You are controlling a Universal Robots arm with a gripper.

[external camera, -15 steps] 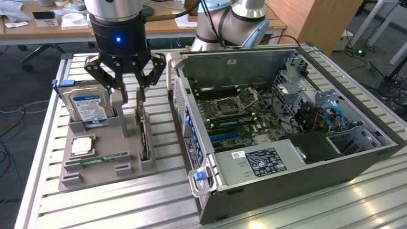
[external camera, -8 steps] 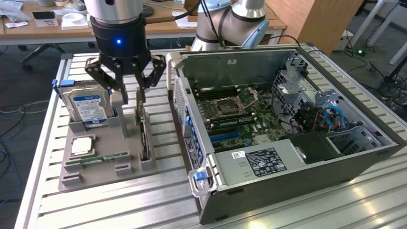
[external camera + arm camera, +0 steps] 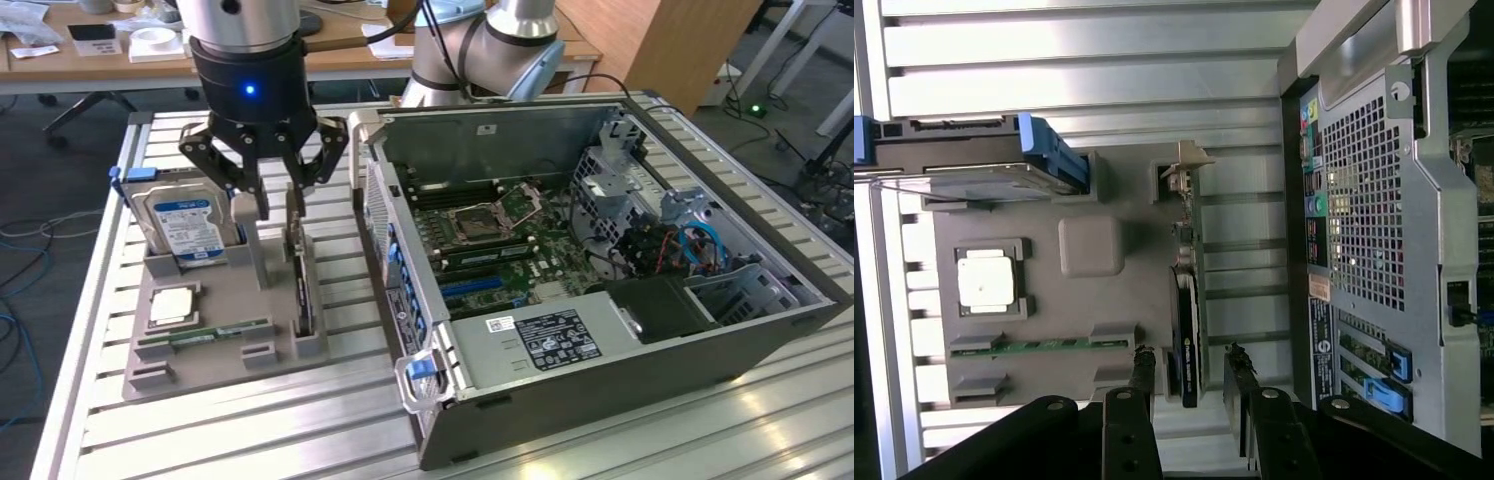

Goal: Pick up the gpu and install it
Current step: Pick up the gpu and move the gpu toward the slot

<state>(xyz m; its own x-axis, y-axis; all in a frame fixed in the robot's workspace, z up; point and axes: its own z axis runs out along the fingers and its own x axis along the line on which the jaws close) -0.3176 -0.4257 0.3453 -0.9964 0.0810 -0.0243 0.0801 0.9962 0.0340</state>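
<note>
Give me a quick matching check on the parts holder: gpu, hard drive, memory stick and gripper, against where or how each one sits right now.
Things:
1. gpu
2. hard drive
3. memory stick
4. gripper

Places and states:
A. Open, above the holder tray
B. On edge in its slot, between the two fingers
C. Standing on edge beside the processor chip
D. Upright, blue label facing out

Pairs: 1-B, 2-D, 3-C, 4-A
</note>
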